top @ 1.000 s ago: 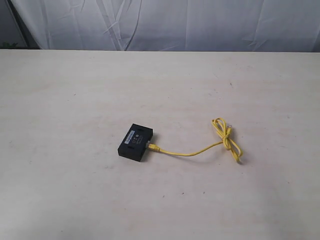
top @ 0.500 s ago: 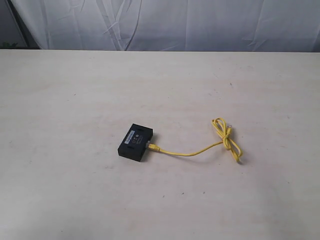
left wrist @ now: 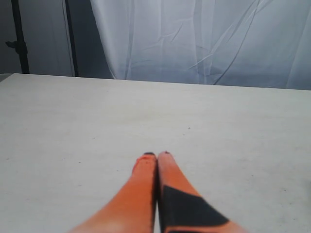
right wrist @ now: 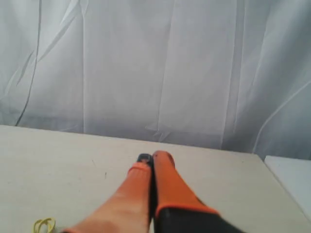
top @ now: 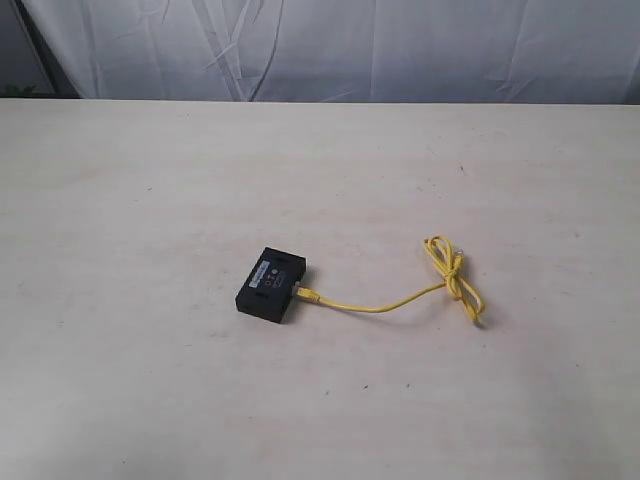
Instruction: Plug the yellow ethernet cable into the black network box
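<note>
Wide pale tabletop rings our flat black plastic network box and thin yellow ethernet cable; wrist views alone show left gripper and right gripper, pinched closed, empty.

The pale table holds two things. The black network box lies flat near the middle. The yellow ethernet cable lies at its 3 o'clock, one end touching the box.

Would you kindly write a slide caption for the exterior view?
Yellow ethernet cable on the table, one plug against the black network box, far end looped.
</note>
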`<state>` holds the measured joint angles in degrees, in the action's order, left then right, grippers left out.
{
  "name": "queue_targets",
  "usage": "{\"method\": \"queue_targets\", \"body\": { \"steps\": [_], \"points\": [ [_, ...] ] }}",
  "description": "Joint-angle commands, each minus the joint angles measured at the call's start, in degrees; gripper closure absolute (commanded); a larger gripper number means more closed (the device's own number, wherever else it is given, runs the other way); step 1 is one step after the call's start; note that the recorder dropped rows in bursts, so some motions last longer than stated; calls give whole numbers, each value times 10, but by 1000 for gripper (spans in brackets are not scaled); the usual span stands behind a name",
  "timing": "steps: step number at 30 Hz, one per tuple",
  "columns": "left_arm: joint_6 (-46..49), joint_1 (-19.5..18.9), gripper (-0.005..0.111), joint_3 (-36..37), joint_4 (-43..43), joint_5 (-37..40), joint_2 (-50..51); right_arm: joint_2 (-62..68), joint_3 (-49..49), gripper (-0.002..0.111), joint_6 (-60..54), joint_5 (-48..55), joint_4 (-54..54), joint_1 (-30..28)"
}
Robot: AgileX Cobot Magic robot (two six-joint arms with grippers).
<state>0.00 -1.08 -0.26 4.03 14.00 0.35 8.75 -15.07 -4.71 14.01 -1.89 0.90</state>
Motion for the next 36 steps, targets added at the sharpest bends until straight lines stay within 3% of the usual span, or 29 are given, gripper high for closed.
{"method": "queue_targets", "body": {
  "steps": [1,10,36],
  "points": [
    [0,-1,107,3,-3,-7,-3,-28,54,108,70,3,-9,-3],
    [0,-1,107,3,-3,-7,-3,-87,151,108,108,-5,-7,-3],
    [0,-1,107,3,-3,-7,-3,-87,151,108,68,34,8,-3]
  ]
}}
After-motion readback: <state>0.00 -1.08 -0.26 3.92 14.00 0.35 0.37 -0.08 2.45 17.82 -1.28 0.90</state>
